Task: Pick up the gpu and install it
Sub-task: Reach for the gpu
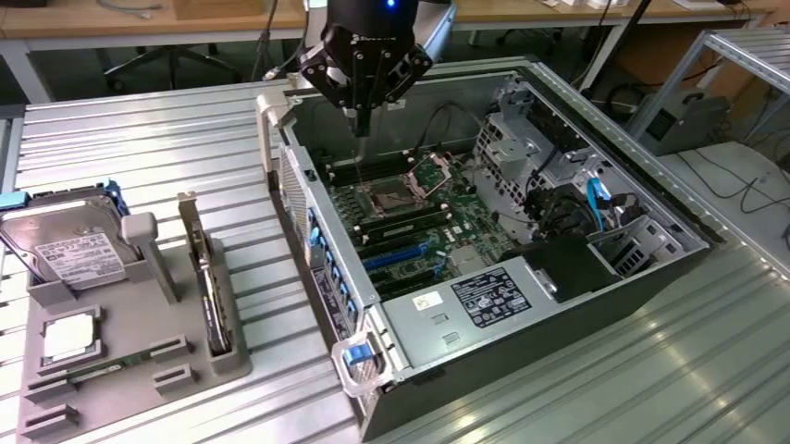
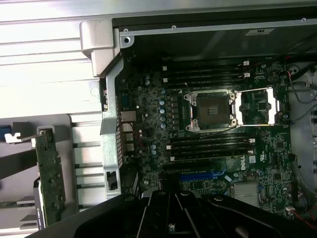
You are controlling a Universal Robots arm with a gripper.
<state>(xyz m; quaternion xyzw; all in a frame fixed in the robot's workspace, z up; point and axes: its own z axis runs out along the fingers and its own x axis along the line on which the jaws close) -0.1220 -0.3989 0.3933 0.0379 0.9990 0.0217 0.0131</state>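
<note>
**Over the open case: gripper clenched on nothing, card in its rack**

Above the far end of the computer case (image 1: 296, 185), over the motherboard (image 1: 413, 208), my gripper (image 1: 361, 125) hangs with its fingers pinched together into one thin point. Nothing is between them. In the wrist view the gripper (image 2: 171, 213) looks straight down past the CPU socket (image 2: 210, 110) and the memory slots.

- Case: lies on its side on the ribbed metal table (image 1: 161, 139) with the side panel off. The board faces up, which I take to be the reason, since every slot can then be reached from overhead.
- The blue expansion slots (image 1: 395, 252) sit on the near side of the socket, bare as far as I can see.
- The gpu (image 1: 203, 268): not in the case. It stands on its long edge in a groove of the grey holder (image 1: 124, 314), outside the case on the exterior view's left, with its metal bracket end toward the far side.
- Standing upright like that leaves its top edge free, probably so it can be pinched from above.
- A hard drive (image 1: 68, 245) leans in the same holder, farther to the exterior view's left.

Relative position: the gpu (image 2: 49, 173) lies well apart from my gripper, lower, nearer, and off to the exterior view's left, with the case wall between us. No contact with it, and the pick has not begun.
</note>
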